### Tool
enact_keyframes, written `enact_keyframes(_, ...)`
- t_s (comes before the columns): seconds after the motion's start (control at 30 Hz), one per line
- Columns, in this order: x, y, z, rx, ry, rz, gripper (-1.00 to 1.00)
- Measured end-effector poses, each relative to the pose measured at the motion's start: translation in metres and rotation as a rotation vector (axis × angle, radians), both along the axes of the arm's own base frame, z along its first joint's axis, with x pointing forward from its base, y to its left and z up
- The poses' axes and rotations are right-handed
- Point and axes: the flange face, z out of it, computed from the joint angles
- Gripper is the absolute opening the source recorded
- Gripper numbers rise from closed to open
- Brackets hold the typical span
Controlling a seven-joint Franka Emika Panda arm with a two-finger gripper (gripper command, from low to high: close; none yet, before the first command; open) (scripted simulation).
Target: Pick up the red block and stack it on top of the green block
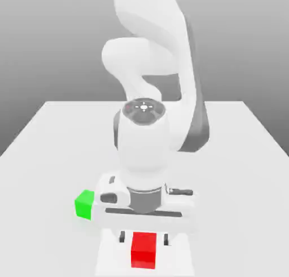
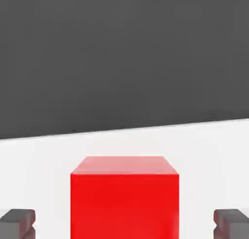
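You see a plain red block [image 1: 144,249] at six o'clock on the white table [image 1: 45,140]; a plain bright green block [image 1: 84,204] sits at its ten o'clock. Your arm [image 1: 148,140] is white with grey joints. The fingertips [image 2: 18,222] are dark grey, and the backdrop is grey.

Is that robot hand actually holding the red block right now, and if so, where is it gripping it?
Nothing is held. The red block sits between the open fingers, with clear gaps on both sides, so they straddle it without touching.
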Motion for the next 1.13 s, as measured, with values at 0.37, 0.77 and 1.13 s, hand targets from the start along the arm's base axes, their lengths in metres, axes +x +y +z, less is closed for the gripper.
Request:
enact_keyframes(0.37, -0.001, -0.001, 0.051, -0.001, 0.000, -0.001, -1.00)
enact_keyframes(0.77, -0.145, -0.140, 0.095, -0.008, 0.002, -0.256, -1.00)
enact_keyframes(1.13, -0.155, -0.141, 0.035, 0.002, 0.000, -0.263, 1.00)
